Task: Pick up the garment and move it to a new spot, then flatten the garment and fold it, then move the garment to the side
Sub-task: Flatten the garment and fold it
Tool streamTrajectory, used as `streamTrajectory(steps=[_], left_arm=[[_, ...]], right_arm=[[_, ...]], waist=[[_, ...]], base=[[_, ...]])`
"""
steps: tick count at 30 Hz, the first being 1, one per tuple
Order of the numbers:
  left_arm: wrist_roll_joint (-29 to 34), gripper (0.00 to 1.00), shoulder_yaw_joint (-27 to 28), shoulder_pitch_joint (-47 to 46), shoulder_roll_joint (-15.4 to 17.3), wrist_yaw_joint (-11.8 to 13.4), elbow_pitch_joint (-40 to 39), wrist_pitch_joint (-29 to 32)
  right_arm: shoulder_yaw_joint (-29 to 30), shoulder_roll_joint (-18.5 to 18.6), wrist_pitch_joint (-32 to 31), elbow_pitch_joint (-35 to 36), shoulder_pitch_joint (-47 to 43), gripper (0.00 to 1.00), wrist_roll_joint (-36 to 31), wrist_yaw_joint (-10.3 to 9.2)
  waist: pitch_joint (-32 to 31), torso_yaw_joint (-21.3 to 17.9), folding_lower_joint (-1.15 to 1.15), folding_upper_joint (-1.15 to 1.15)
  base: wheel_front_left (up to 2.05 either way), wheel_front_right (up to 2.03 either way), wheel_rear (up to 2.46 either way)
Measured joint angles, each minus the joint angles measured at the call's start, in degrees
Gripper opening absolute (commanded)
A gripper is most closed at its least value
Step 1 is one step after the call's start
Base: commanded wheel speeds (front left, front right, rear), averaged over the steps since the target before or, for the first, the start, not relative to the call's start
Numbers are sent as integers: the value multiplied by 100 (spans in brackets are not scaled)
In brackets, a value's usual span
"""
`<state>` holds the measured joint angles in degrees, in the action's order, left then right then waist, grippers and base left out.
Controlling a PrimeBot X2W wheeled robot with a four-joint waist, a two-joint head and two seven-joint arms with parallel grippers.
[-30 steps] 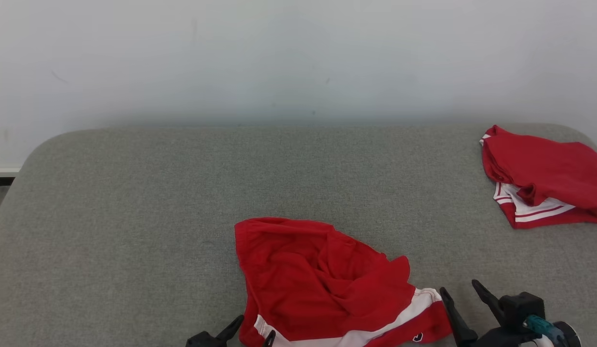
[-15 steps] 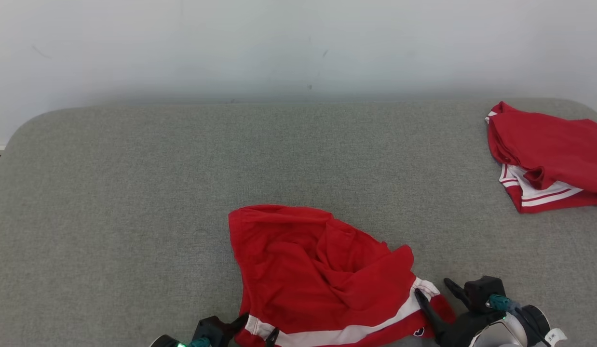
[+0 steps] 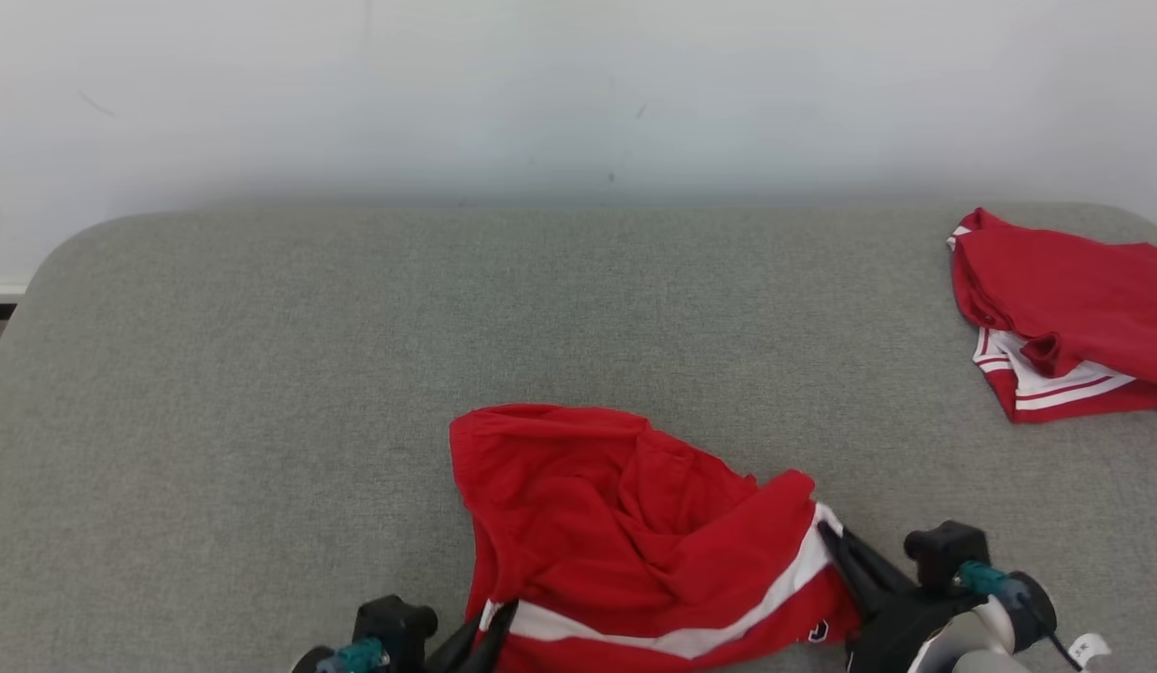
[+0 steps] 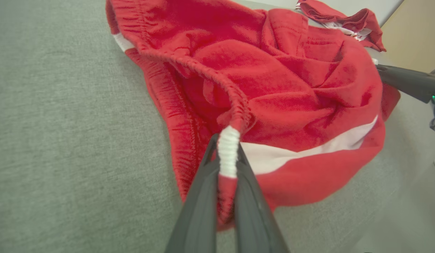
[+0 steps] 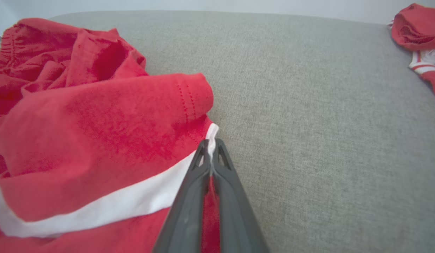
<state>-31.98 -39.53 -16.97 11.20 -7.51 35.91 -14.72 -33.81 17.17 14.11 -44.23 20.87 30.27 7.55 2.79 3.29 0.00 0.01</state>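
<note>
Since your left gripper and right gripper each clamp the crumpled red white-striped fabric shorts, only grasping looks done; moving, flattening, folding remain.

Crumpled red shorts with a white side stripe lie near the front edge of a grey fabric-covered surface, which has rounded far corners and stands against a white wall. The left gripper meets the shorts' lower left corner and the right gripper meets the white stripe at their right edge, each with its dark fingers drawn close together. A second red garment with white stripes lies bunched at the far right, well apart from the shorts.
</note>
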Motion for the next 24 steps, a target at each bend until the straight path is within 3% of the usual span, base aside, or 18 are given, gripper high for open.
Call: streamTrajectory(steps=[6, 13, 19, 24], left_arm=[[-153, 0, 208, -287, 147, 0, -504, -25], [-668, 0, 361, -1819, 461, 0, -1150, 497], [-1332, 0, 793, -3953, 573, 1, -1139, 1158], [-1667, 0, 1195, -6020, 504, 1, -553, 1569]], right_arm=[[160, 130, 79, 659, 83, 0, 283, 0], [619, 189, -30, 1239, 1009, 0, 1095, 0], [1243, 204, -620, 1479, 2857, 0, 1842, 0], [1914, 133, -1110, 1018, 4959, 0, 2026, 0]], waist=[[-101, -96, 0, 0], [119, -197, 0, 0], [675, -244, 1, 0], [1357, -279, 2, 1]], base=[[0, 0, 0], [0, 0, 0], [0, 0, 0], [0, 0, 0]])
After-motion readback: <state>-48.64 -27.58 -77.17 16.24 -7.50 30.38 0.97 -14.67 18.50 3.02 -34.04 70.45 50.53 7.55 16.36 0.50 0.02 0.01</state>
